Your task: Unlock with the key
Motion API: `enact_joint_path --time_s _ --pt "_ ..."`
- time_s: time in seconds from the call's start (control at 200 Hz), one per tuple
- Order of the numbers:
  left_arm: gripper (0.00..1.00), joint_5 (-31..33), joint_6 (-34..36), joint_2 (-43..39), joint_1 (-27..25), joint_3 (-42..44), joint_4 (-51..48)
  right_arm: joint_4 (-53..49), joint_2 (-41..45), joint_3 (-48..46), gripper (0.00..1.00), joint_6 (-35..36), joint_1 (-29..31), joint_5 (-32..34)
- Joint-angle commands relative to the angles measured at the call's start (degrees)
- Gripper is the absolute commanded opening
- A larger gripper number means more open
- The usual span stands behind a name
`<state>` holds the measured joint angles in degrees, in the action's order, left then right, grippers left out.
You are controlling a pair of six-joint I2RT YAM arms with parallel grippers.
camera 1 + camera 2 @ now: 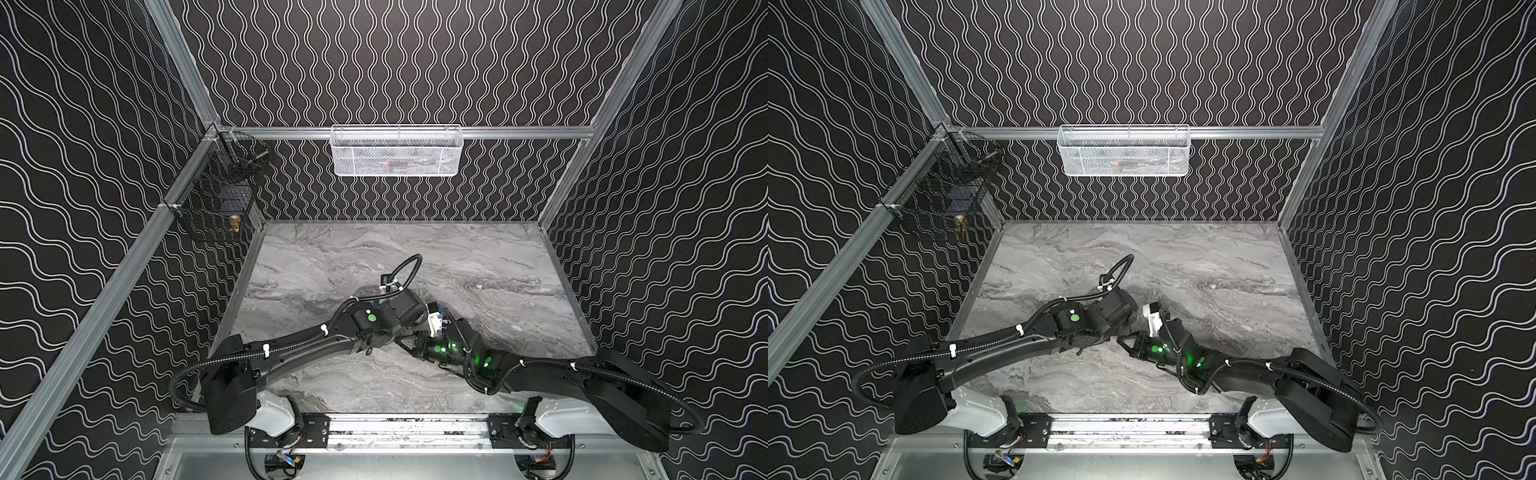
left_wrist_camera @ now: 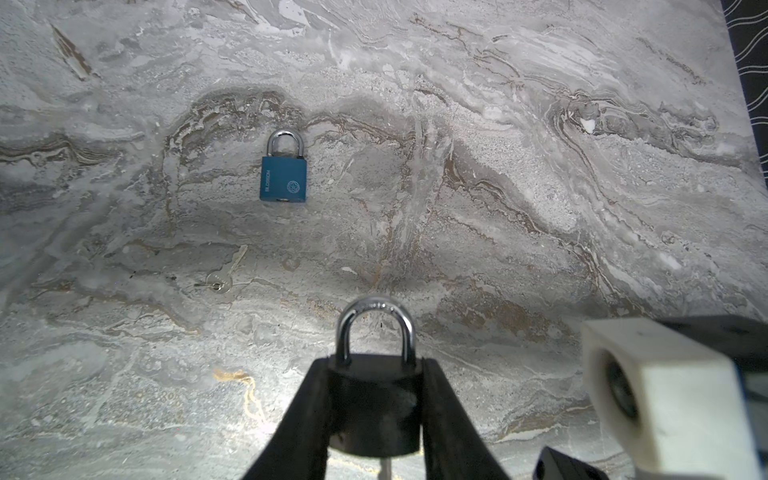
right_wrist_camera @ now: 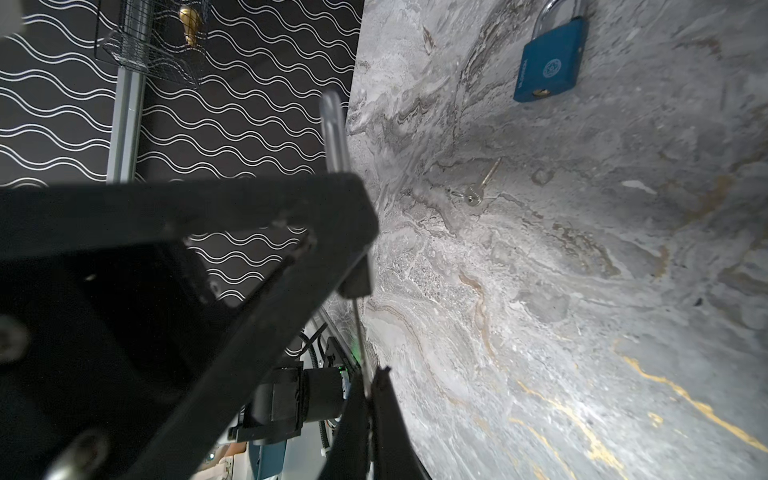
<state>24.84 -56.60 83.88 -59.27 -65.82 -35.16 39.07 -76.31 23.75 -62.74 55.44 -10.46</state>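
A black padlock (image 2: 374, 399) with a silver shackle (image 2: 376, 309) sits between my left gripper's (image 2: 374, 368) fingers (image 2: 307, 415), which are shut on its body above the marble table (image 2: 540, 208). In the right wrist view the padlock is edge-on, showing its shackle (image 3: 332, 133) and its bottom end (image 3: 355, 284). My right gripper (image 3: 371, 380) is shut on a thin silver key (image 3: 360, 332). The key's blade runs straight up to the padlock's underside, and how deep it sits I cannot tell. The blade's lower part (image 2: 385, 469) shows under the padlock. In both top views the two wrists meet mid-table (image 1: 409, 338) (image 1: 1121, 338).
A blue padlock (image 2: 284, 178) (image 3: 548, 70) lies flat farther out on the table, with a loose silver key (image 2: 220, 280) (image 3: 478, 189) near it. A black wire basket (image 1: 216, 195) hangs on the left wall. A white mesh basket (image 1: 397, 151) hangs on the back rail.
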Motion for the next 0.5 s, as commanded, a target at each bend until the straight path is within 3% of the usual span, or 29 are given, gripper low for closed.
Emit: enact_joint_path --time_s 0.0,0.495 --pt "0.16 -0.1 0.4 -0.4 0.0 0.4 1.2 4.5 -0.8 0.5 0.0 -1.2 0.0 0.0" --pt "0.16 1.4 0.8 -0.5 0.0 0.6 -0.5 4.7 1.0 -0.2 0.0 -1.4 -2.3 -1.2"
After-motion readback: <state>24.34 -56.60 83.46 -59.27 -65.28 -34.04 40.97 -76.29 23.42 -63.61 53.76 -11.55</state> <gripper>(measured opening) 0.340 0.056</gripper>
